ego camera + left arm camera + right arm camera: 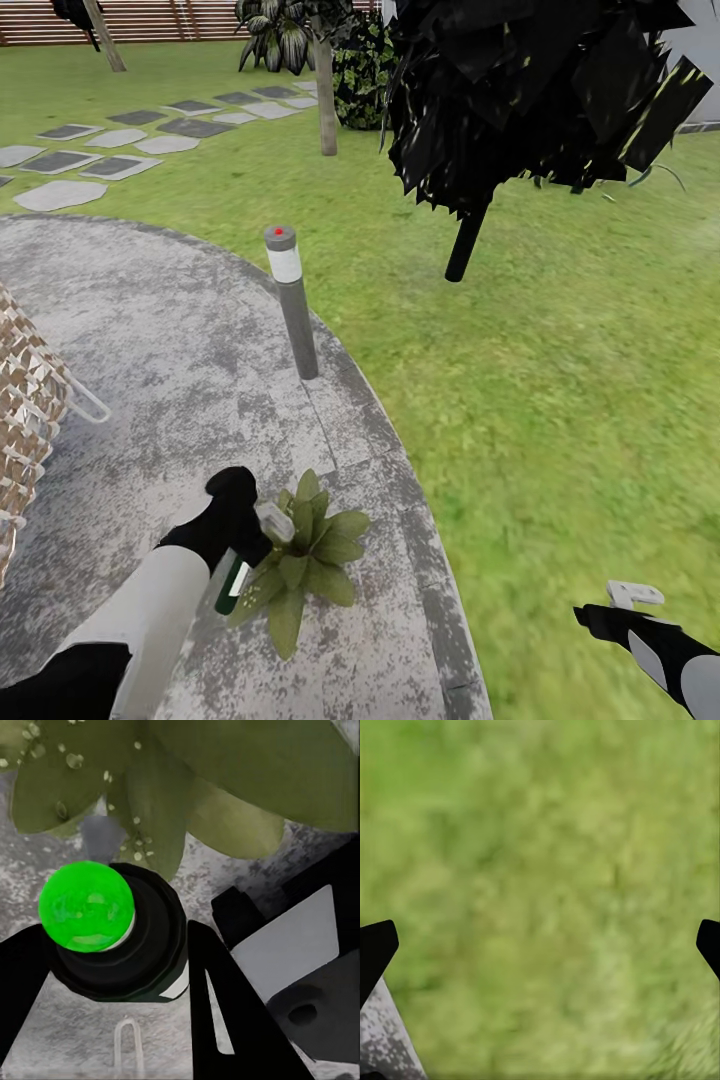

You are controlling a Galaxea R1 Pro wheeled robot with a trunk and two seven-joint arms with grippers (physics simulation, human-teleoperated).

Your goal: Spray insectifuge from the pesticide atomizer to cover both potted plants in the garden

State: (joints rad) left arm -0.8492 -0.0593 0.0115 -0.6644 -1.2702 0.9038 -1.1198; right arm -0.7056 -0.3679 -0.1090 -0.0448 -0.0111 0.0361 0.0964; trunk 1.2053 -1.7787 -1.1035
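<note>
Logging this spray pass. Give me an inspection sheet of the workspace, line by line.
Surface: mottled grey patio, lawn around it.
Job's things: pesticide atomizer held at one potted plant; droplets on its leaves.
Clutter: bollard light; wicker seat.
Grippers: left gripper shut on the atomizer; right gripper open over grass.
Cables: nothing seen.
Surroundings: dark tree, stepping stones, fence.
</note>
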